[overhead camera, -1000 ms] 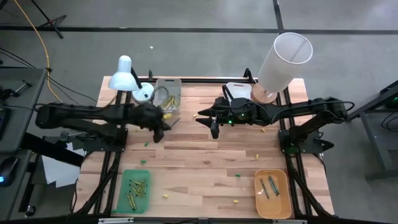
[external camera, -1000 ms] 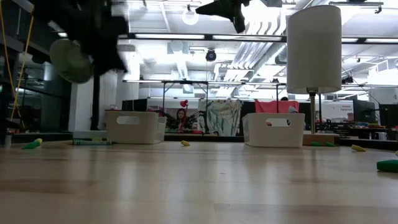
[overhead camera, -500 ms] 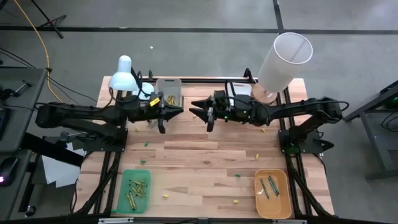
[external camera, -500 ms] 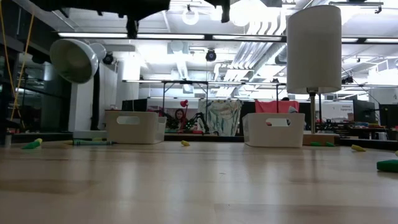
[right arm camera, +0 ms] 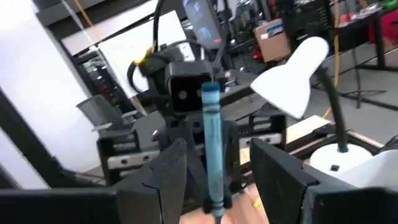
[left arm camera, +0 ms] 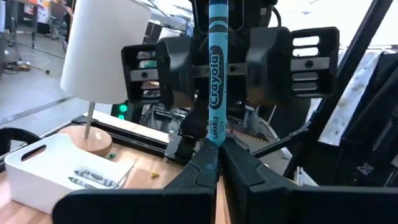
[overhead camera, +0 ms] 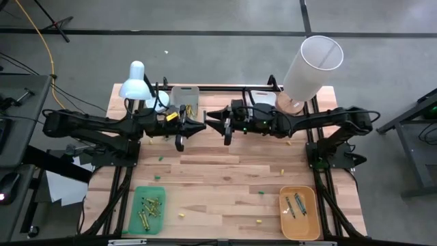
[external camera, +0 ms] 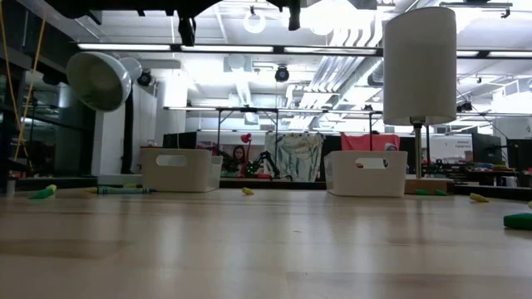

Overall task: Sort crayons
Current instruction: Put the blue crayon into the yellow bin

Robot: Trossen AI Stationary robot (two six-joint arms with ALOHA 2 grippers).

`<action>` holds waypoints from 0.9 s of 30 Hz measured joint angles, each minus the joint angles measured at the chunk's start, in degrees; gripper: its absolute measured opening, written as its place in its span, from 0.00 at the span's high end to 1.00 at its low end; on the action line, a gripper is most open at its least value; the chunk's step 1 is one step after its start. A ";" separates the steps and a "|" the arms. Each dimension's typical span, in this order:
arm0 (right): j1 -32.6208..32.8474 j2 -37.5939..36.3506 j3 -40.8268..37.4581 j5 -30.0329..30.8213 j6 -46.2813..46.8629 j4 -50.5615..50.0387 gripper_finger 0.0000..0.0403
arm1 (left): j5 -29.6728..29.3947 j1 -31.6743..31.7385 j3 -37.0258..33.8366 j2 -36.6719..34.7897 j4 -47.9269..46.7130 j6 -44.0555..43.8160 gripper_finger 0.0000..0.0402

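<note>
Above the worktop's (overhead camera: 218,164) far middle, the left claw (overhead camera: 202,127) is clamped on the teal crayon (left arm camera: 214,87), which stands crosswise before the right claw's (overhead camera: 210,124) parted fingers (right arm camera: 165,171); the two claws face tip to tip, nearly touching.

I'm getting even, bright light over the table (overhead camera: 225,184) from above, shadows soft. Low down, the ceiling strip lights (external camera: 249,47) glare white and the near tabletop smears out of focus. My right wrist feed is soft and hazy; the left wrist feed is crisp.
</note>
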 joint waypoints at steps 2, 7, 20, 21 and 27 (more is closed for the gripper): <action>0.00 0.13 0.00 -1.24 0.57 0.25 0.59 | 0.05 0.00 0.00 0.00 0.02 0.39 1.00; -0.01 0.49 0.02 -2.80 0.88 1.44 0.59 | 0.43 0.07 0.00 0.63 2.07 0.97 1.00; -0.02 0.49 0.00 -3.21 0.78 0.64 0.65 | 2.50 0.68 3.13 5.20 2.70 2.14 1.00; -0.02 0.48 0.00 -3.21 0.77 0.41 0.67 | 2.50 0.80 3.13 4.57 2.05 2.60 1.00; -0.03 0.49 0.00 -3.21 0.33 0.36 0.76 | 2.52 1.53 3.13 1.76 -1.13 3.15 1.00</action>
